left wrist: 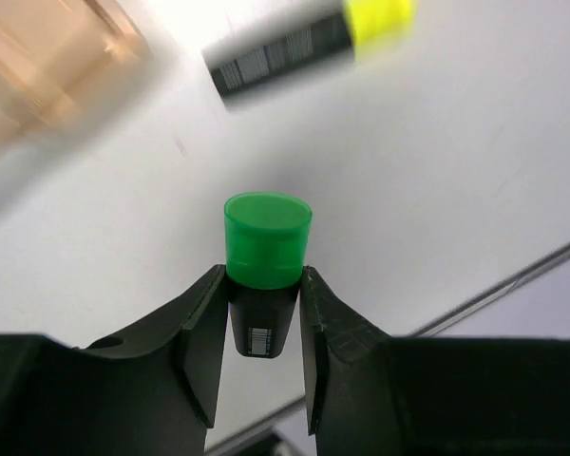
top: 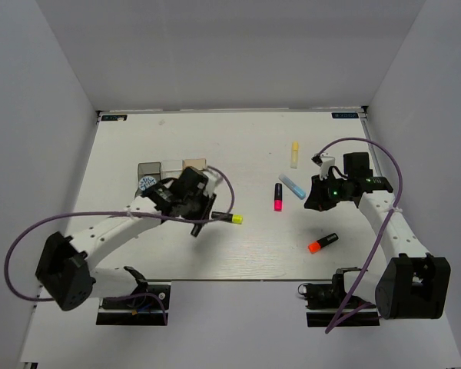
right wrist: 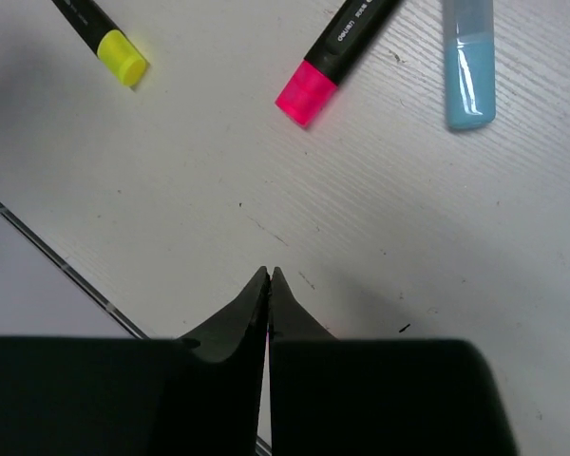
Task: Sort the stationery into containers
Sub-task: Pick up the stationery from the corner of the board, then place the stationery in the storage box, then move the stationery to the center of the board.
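My left gripper is shut on a black highlighter with a green end and holds it above the table; in the top view this gripper is just in front of the containers. A yellow-ended highlighter lies right beside it and shows blurred in the left wrist view. My right gripper is shut and empty, above bare table. In the top view it is right of the pink-ended highlighter and the light blue one. The dark grey, clear and amber boxes stand in a row.
A pale yellow highlighter lies at the back, right of centre. An orange-ended one lies near the front edge. A blue-white roll sits in the grey box. The amber box shows blurred in the left wrist view.
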Motion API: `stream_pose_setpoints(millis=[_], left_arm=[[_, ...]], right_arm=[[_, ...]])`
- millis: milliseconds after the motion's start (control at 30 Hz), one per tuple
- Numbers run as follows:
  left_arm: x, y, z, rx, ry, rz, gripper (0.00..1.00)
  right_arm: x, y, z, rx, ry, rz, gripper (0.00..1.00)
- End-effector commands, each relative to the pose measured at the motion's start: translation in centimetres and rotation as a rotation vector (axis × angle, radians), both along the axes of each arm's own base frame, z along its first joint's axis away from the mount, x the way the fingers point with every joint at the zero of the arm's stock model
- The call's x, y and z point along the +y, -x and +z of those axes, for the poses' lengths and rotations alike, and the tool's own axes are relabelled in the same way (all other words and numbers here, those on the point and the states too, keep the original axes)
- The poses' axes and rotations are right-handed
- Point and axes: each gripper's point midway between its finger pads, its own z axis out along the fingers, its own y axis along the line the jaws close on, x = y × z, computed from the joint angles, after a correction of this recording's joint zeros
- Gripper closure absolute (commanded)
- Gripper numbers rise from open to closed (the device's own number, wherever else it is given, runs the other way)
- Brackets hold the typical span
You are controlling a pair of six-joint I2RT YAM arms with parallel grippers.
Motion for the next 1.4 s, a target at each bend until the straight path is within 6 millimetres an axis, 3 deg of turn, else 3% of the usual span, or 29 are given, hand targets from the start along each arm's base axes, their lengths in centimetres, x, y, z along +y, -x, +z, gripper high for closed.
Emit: stream_pose_setpoints(millis=[0, 133, 167, 300, 333, 367, 400, 467, 600, 667, 700, 733, 800, 833, 867, 967, 1033, 1067, 1133, 1167, 1233, 1267, 1300, 1333, 1367], left_arm=[[0.2, -5.9, 7.1, -0.211, 0.197, 0.239, 1.00], [5.3, -10.2, 7.9, -0.232, 0.113, 0.524, 1.00], [5.2, -11.8, 8.1, -0.223, 0.100, 0.545, 1.00], [7.3, -15.2, 8.0, -0.235, 0.037, 0.633, 1.00], [8.1, -16.1, 8.7, -0.261, 0.030, 0.655, 1.00], [8.3, -16.7, 8.1, -0.250, 0.014, 0.658, 1.00], [8.6, -18.0, 8.6, -0.261, 0.003, 0.664, 1.00], [9.4, -19.3, 7.9, -0.253, -0.055, 0.664, 1.00], [10.8, -20.4, 6.8, -0.245, -0.124, 0.672, 1.00], [11.4, -20.7, 6.1, -0.232, -0.139, 0.681, 1.00], [11.4, -20.8, 5.8, -0.222, -0.133, 0.682, 0.96], [11.5, -20.9, 5.4, -0.213, -0.136, 0.685, 0.78], [11.7, -20.9, 4.8, -0.197, -0.139, 0.686, 0.56], [11.8, -20.9, 4.4, -0.188, -0.143, 0.687, 0.39], [11.8, -21.0, 4.4, -0.186, -0.141, 0.687, 0.33], [11.7, -21.0, 5.0, -0.197, -0.111, 0.680, 0.20], [11.4, -21.2, 6.1, -0.214, -0.088, 0.671, 0.16], [11.4, -21.0, 6.3, -0.211, -0.088, 0.668, 0.16], [11.0, -21.0, 7.8, -0.226, -0.053, 0.654, 0.14], [10.8, -20.2, 7.8, -0.203, -0.038, 0.648, 0.14], [10.1, -19.4, 9.4, -0.221, 0.029, 0.648, 0.22], [9.4, -17.7, 9.1, -0.187, 0.070, 0.621, 0.61], [9.1, -16.8, 10.8, -0.219, 0.126, 0.629, 0.86], [9.1, -16.1, 11.2, -0.225, 0.149, 0.632, 1.00], [9.5, -13.1, 11.1, -0.224, 0.177, 0.620, 1.00]], right_arm=[[0.4, -0.1, 1.6, -0.047, -0.028, 0.025, 1.00], [0.3, -0.2, 1.7, -0.053, -0.028, 0.019, 1.00], [0.4, -0.1, 1.6, -0.048, -0.027, 0.022, 1.00], [0.3, -0.1, 1.7, -0.054, -0.028, 0.020, 0.98], [0.4, -0.1, 1.7, -0.054, -0.027, 0.022, 0.92], [0.4, 0.0, 1.6, -0.050, -0.031, 0.025, 0.84], [0.5, 0.0, 1.8, -0.057, -0.033, 0.028, 0.67], [0.6, 0.0, 1.8, -0.054, -0.038, 0.038, 0.51], [0.6, 0.2, 1.7, -0.043, -0.041, 0.055, 0.48], [0.9, 0.3, 1.6, -0.043, -0.045, 0.071, 0.31], [0.9, 0.5, 1.5, -0.038, -0.045, 0.075, 0.21], [1.1, 0.5, 1.8, -0.046, -0.055, 0.093, 0.10], [1.9, 1.3, 2.0, -0.057, -0.084, 0.174, 0.10], [3.0, 1.8, 2.6, -0.061, -0.153, 0.222, 0.10], [3.3, 2.0, 2.9, -0.074, -0.166, 0.252, 0.10], [6.0, 3.1, 3.1, -0.105, -0.203, 0.420, 0.18], [6.9, 2.8, 1.6, -0.116, -0.140, 0.503, 0.22], [7.0, 1.9, 1.8, -0.142, -0.115, 0.516, 0.24], [8.4, 1.7, -0.1, -0.123, -0.030, 0.589, 0.26], [9.1, 0.7, 0.2, -0.141, -0.003, 0.598, 0.27], [11.0, 0.5, -2.1, -0.121, 0.103, 0.652, 0.28], [13.3, 0.7, -1.4, -0.160, 0.115, 0.709, 0.28], [13.7, -0.9, -1.6, -0.194, 0.172, 0.648, 0.28], [14.4, -1.4, -1.5, -0.208, 0.183, 0.651, 0.27], [15.2, -1.8, -3.0, -0.183, 0.202, 0.664, 0.25]])
